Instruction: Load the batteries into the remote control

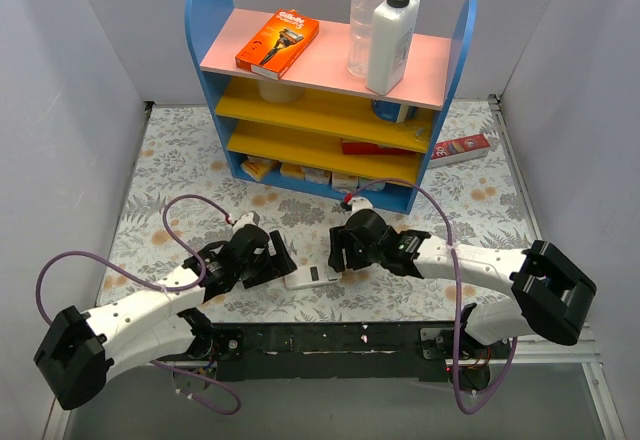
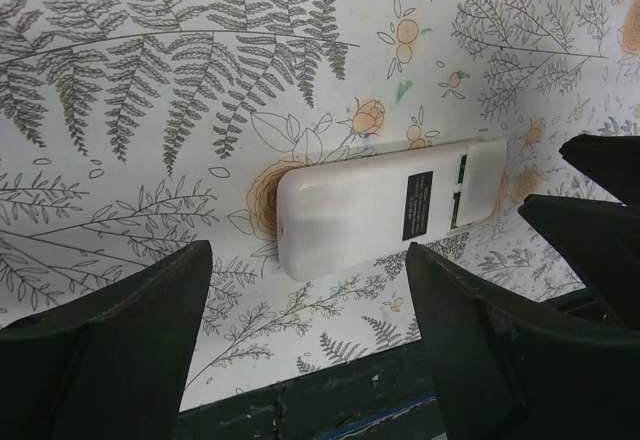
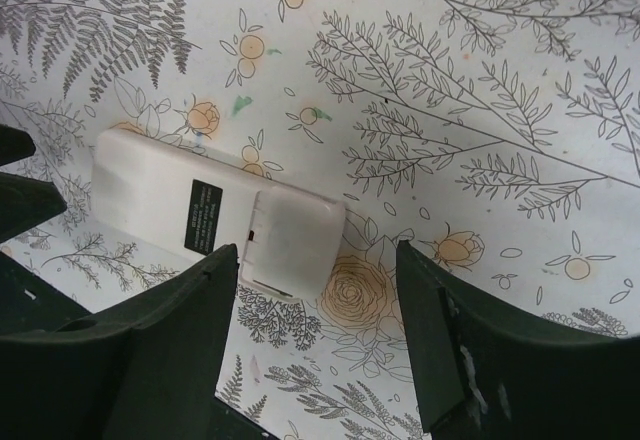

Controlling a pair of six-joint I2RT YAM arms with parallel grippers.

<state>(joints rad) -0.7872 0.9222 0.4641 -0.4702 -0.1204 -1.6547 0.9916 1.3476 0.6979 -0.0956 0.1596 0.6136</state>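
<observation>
The white remote control (image 1: 313, 278) lies back up on the floral table near the front edge, between my two grippers. It shows in the left wrist view (image 2: 380, 205) and in the right wrist view (image 3: 170, 195), with a black label on its back. Its end cover (image 3: 295, 235) sits on the right end, slightly askew, with a thin dark gap (image 2: 458, 192) beside it. No loose batteries are in view. My left gripper (image 1: 280, 260) (image 2: 308, 280) is open and empty at the remote's left end. My right gripper (image 1: 340, 250) (image 3: 318, 260) is open and empty at the cover end.
A blue shelf unit (image 1: 330, 90) stands at the back with an orange razor pack (image 1: 277, 43) and two bottles (image 1: 380, 25) on top. A red-and-white carton (image 1: 460, 147) lies to its right. The table's dark front edge (image 2: 400, 390) runs just below the remote.
</observation>
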